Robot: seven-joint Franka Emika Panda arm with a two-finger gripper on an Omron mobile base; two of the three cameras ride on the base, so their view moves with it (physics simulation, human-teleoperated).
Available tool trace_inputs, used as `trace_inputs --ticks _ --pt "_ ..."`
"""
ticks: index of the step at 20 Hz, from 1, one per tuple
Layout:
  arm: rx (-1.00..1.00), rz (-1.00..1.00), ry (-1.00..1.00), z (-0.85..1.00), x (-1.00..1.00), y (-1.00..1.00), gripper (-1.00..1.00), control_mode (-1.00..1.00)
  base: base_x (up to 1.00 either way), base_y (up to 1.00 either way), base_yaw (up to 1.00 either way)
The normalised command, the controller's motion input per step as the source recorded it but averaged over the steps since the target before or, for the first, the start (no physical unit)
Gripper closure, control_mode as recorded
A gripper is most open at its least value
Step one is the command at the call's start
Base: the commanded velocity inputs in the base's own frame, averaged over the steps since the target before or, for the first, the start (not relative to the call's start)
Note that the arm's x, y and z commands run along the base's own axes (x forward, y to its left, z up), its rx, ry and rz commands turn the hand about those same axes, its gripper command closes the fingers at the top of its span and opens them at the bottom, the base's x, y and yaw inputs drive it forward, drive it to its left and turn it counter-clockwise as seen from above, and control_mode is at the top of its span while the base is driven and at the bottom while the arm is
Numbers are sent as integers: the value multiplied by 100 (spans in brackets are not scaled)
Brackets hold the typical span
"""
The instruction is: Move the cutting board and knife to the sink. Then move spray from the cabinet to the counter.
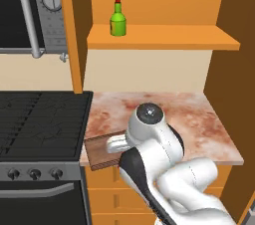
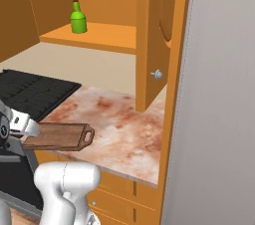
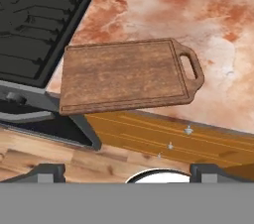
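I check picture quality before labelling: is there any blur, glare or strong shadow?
Left base view: sharp, flat light, no glare on the spray. Right base view: the same, soft shading inside the cabinet. Hand view: cutting board crisp, faint shadow beneath its overhang.

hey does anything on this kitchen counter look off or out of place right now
Yes: the cutting board sits askew at the front corner of the counter beside the stove, and part of it sticks out past the counter's front edge over the drawers. The spray bottle stands upright on the cabinet shelf.
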Motion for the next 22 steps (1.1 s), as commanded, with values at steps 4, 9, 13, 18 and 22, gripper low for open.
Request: trace_inputs --ticks 4,9,13,18,22 --pt "-6 10 -11 -24 -70 100 -100 -100 0 0 0" --pt "-17 1 -21 1 -18 85 -100 -100 0 0 0" --pt "-36 8 -1 0 -3 42 -100 -100 0 0 0" --pt "-44 11 22 0 3 34 -100 -100 0 0 0" --pt "-48 12 38 -3 5 23 -100 -100 0 0 0"
